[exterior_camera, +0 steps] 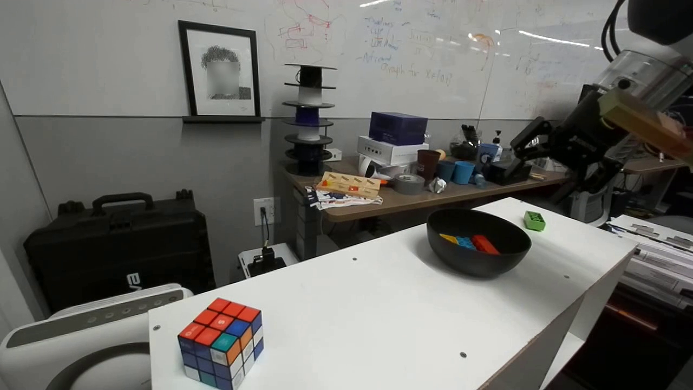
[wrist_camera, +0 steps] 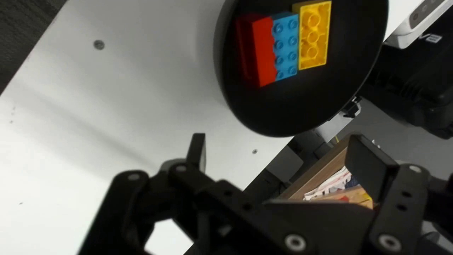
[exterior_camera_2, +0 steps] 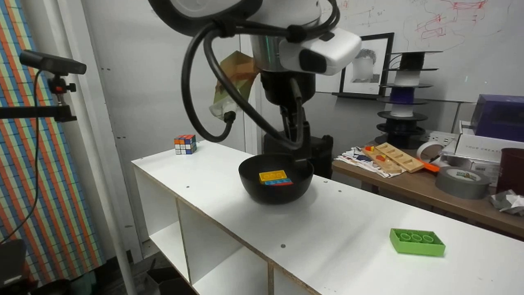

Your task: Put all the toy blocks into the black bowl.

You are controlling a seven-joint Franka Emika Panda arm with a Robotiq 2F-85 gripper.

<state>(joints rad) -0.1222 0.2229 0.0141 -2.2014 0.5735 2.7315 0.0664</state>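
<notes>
The black bowl point(exterior_camera: 471, 262) stands upright on the white worktop. Inside it, seen from above in the wrist view, a red block point(wrist_camera: 263, 51), a blue block point(wrist_camera: 286, 46) and an upturned yellow block point(wrist_camera: 313, 36) lie side by side. A green block point(exterior_camera_2: 417, 242) sits hollow side up on the worktop, outside the bowl, and also shows past the bowl as the small green block point(exterior_camera: 534, 221). My gripper point(wrist_camera: 283, 156) is open above the worktop; its fingers point(wrist_camera: 370, 166) are wide apart with no block between them. In an exterior view one finger overlaps the bowl's rim.
A multicoloured puzzle cube point(exterior_camera: 222, 344) rests at the far end of the worktop point(exterior_camera: 335, 319), which has open edges on its long sides. Behind it is a brown desk point(exterior_camera: 346, 212) holding cups, tape and boxes. A camera point(exterior_camera_2: 53, 61) on a stand is nearby.
</notes>
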